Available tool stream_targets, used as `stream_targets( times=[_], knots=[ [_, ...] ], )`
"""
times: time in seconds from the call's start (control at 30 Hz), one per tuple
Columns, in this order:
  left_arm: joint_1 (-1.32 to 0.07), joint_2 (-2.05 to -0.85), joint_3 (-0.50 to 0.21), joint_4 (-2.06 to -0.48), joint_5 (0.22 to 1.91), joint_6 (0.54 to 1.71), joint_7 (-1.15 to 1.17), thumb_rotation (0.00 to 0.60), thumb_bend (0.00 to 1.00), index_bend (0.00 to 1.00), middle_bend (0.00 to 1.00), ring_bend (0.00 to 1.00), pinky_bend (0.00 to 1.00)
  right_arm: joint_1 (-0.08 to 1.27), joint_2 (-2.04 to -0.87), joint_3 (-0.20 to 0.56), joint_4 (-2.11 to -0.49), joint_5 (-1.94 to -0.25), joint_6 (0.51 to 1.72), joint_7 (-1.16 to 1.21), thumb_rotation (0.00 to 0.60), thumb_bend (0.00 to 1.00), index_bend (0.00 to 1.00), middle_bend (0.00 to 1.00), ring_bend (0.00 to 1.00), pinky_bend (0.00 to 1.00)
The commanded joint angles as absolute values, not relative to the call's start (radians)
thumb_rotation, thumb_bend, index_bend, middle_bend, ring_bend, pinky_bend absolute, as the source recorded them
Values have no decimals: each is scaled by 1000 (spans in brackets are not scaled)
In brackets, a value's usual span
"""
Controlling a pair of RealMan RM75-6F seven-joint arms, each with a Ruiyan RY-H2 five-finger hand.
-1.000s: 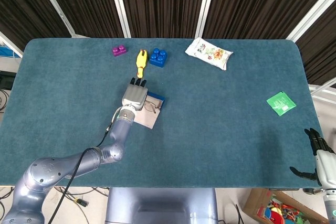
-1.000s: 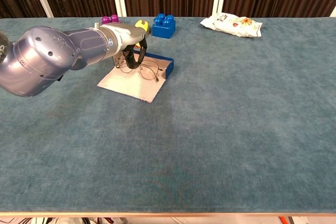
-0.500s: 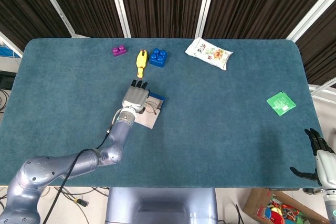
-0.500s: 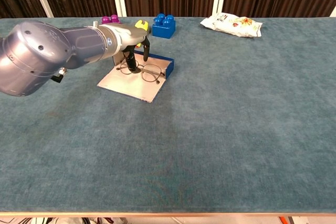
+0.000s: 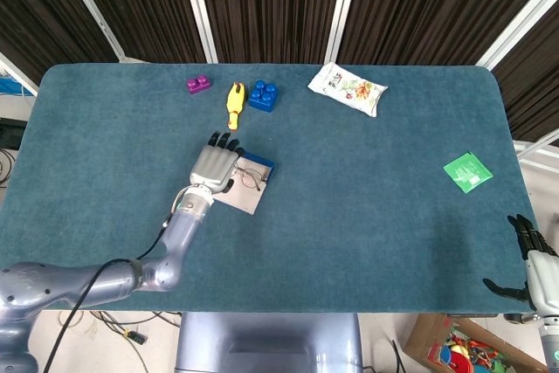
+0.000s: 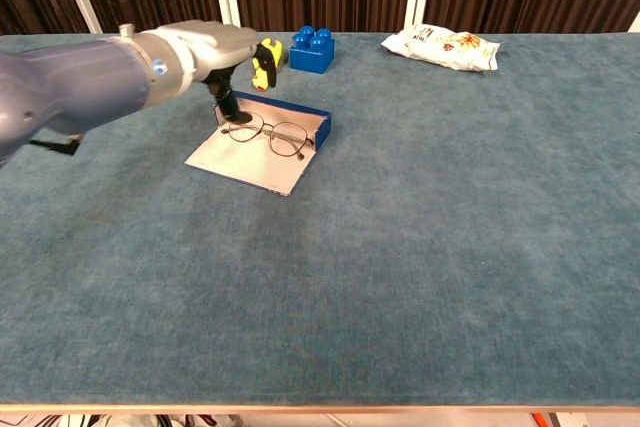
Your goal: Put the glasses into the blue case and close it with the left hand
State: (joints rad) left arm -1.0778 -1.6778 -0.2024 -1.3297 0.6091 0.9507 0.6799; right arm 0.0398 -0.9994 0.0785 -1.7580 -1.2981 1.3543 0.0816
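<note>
The blue case (image 6: 304, 118) lies open left of the table's middle, its pale lid (image 6: 250, 160) flat on the cloth toward me. The wire-framed glasses (image 6: 268, 134) lie across the open case, lenses toward the blue wall. My left hand (image 6: 205, 50) hovers at the case's left end with nothing in it, one dark fingertip (image 6: 229, 109) reaching down near the left temple of the glasses. In the head view the left hand (image 5: 214, 166) sits just left of the glasses (image 5: 249, 178) and the case (image 5: 260, 164). My right hand (image 5: 533, 257) hangs open past the table's near right corner.
Behind the case stand a purple brick (image 5: 198, 85), a yellow toy (image 5: 234, 103) and a blue brick (image 5: 263, 95). A snack bag (image 5: 347, 88) lies at the back, right of centre. A green packet (image 5: 468, 171) lies near the right edge.
My left hand has let go of the glasses and drawn back to the left and upward. The glasses now lie uncovered in the open case. The right hand has not moved.
</note>
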Motion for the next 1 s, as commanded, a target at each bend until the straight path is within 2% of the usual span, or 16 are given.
stream_targets(
  times=[0.03, 0.13, 0.3, 0.43, 1.0],
  knots=[
    [-997, -1607, -173, -1440, 669, 936, 562, 600, 357, 222, 340, 279, 521, 39, -1000, 79, -1758, -1297, 1357, 80, 600, 178, 0, 10, 124, 237],
    [-955, -1574, -162, -1492, 704, 907, 479, 600, 388, 161, 502, 453, 667, 37, -1001, 80, -1758, -1295, 1361, 81, 600, 179, 0, 10, 125, 237],
    [-926, -1550, -164, -1519, 706, 838, 385, 600, 402, 40, 620, 576, 699, 36, -1003, 81, -1758, -1296, 1364, 81, 600, 179, 0, 10, 125, 237],
    [-929, -1545, -153, -1504, 687, 783, 363, 600, 402, 4, 645, 600, 701, 33, -1005, 82, -1755, -1300, 1372, 85, 600, 182, 0, 16, 125, 237],
    [-983, -1663, -158, -1346, 621, 780, 405, 600, 424, 0, 649, 604, 728, 28, -1004, 86, -1753, -1294, 1376, 93, 600, 190, 0, 17, 125, 237]
  ],
)
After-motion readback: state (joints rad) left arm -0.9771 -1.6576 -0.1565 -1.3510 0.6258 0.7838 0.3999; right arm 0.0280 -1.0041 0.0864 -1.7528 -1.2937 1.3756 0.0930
